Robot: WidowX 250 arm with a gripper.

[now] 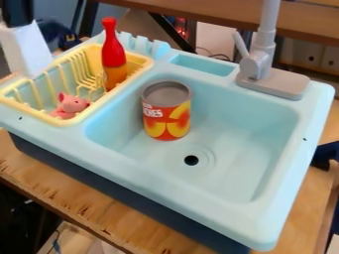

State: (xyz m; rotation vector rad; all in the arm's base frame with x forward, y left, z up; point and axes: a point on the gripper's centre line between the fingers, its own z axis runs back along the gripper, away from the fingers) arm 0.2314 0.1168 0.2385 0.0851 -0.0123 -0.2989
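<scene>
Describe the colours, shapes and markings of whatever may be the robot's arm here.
At the upper left, a black, blocky part sits above a white, smooth-sided part, with no clear markings. Whether either belongs to the arm, I cannot tell for certain.

Partly legible white lettering (153,110) on the red-and-yellow label (173,119) of the can (167,93)
</scene>
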